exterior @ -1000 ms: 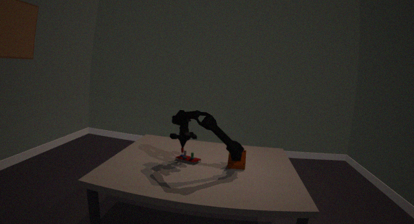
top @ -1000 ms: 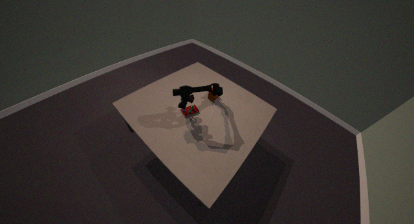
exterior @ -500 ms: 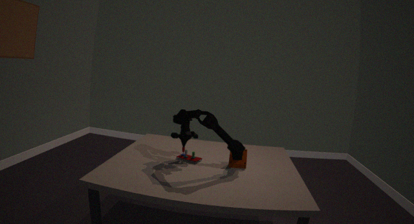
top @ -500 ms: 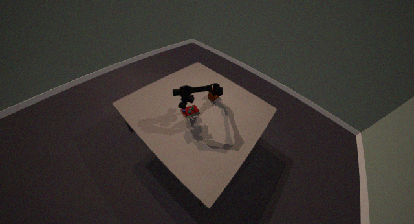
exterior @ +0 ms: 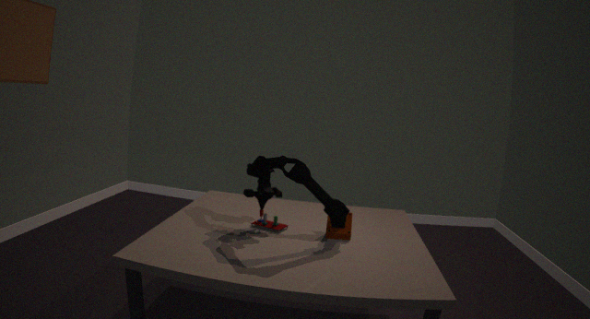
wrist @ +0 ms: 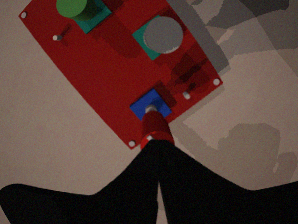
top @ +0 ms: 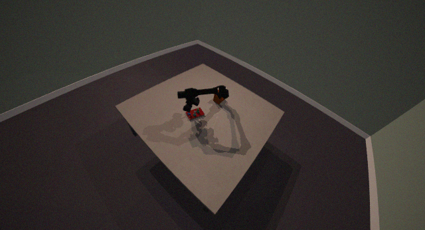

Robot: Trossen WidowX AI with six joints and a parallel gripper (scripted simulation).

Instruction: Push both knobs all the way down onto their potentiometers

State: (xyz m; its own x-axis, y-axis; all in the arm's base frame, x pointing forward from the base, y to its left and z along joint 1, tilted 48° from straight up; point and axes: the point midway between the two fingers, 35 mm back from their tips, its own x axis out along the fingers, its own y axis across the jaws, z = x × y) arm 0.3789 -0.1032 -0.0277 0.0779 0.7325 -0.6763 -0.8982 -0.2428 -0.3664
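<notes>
A red circuit board (top: 196,114) (exterior: 272,226) (wrist: 100,76) stands on the table near the arm. In the wrist view it carries a green knob (wrist: 72,3) (exterior: 276,218) on a teal potentiometer, a grey knob (wrist: 162,35) on a second teal one, and a red knob (wrist: 157,124) on a blue potentiometer (wrist: 143,106) near the board's edge. My gripper (wrist: 157,147) (top: 188,108) (exterior: 261,207) is shut with nothing between the fingers. It points straight down, its closed tips right over the red knob; I cannot tell if they touch.
The arm's orange base (top: 217,98) (exterior: 339,229) stands to the right of the board on the pale table (top: 206,177) (exterior: 369,273). The arm's shadows fall across the table in front of the board. An orange panel (exterior: 25,40) hangs on the left wall.
</notes>
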